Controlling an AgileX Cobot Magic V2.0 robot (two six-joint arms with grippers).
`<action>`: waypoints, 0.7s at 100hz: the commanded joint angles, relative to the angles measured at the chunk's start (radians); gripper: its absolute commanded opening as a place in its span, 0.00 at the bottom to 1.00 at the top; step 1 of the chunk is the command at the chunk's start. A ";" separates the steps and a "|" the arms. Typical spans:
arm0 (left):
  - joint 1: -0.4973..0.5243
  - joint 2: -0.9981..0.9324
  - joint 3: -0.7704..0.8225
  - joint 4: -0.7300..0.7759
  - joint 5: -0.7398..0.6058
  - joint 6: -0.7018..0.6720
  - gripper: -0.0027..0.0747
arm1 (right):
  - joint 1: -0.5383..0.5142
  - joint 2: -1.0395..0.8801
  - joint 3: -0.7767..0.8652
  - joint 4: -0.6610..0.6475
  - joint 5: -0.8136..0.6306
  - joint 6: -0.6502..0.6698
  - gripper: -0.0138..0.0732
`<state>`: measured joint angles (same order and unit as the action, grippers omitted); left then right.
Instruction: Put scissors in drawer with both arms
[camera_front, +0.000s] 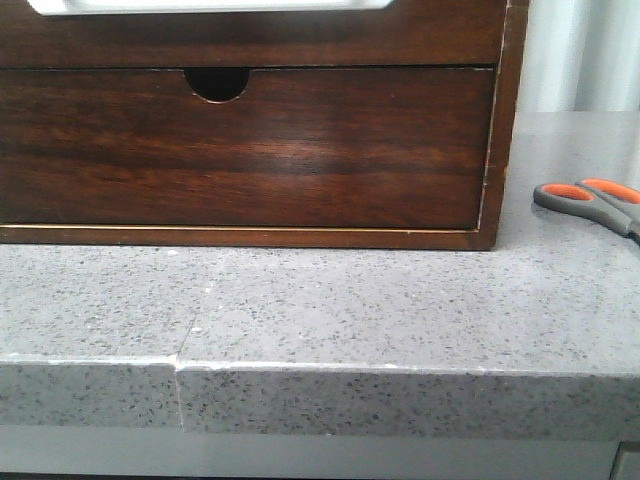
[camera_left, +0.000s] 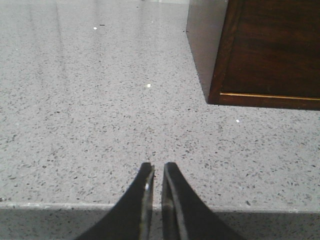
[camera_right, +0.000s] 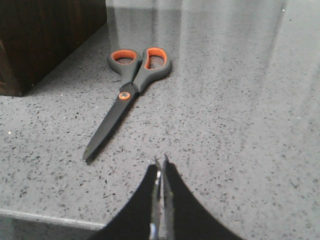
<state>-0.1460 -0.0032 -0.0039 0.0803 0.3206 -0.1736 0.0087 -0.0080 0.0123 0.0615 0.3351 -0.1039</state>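
Observation:
The scissors (camera_front: 590, 200), with grey handles and orange lining, lie flat on the grey stone counter to the right of the cabinet. In the right wrist view they (camera_right: 131, 85) lie closed, blades pointing toward my right gripper (camera_right: 160, 162), which is shut and empty a short way from the blade tip. The drawer (camera_front: 250, 35) with the white strip on top is closed at the top of the cabinet, cut off by the frame. My left gripper (camera_left: 157, 167) is shut and empty over the counter's front edge, near the cabinet's left corner (camera_left: 215, 95). Neither gripper shows in the front view.
Below the task drawer is a closed dark wooden drawer with a half-round finger notch (camera_front: 216, 84). The grey speckled counter (camera_front: 320, 300) has a front edge with a seam (camera_front: 178, 365). A pale wall stands behind on the right.

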 joint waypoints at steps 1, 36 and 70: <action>0.002 -0.034 0.020 0.000 -0.058 -0.002 0.05 | -0.005 -0.028 0.030 -0.009 -0.021 -0.002 0.11; 0.002 -0.034 0.020 0.000 -0.058 -0.002 0.05 | -0.005 -0.028 0.030 -0.009 -0.021 -0.002 0.11; 0.002 -0.034 0.020 0.000 -0.058 -0.002 0.05 | -0.005 -0.028 0.030 -0.009 -0.030 -0.002 0.11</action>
<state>-0.1460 -0.0032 -0.0039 0.0803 0.3206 -0.1736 0.0087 -0.0080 0.0123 0.0615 0.3351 -0.1021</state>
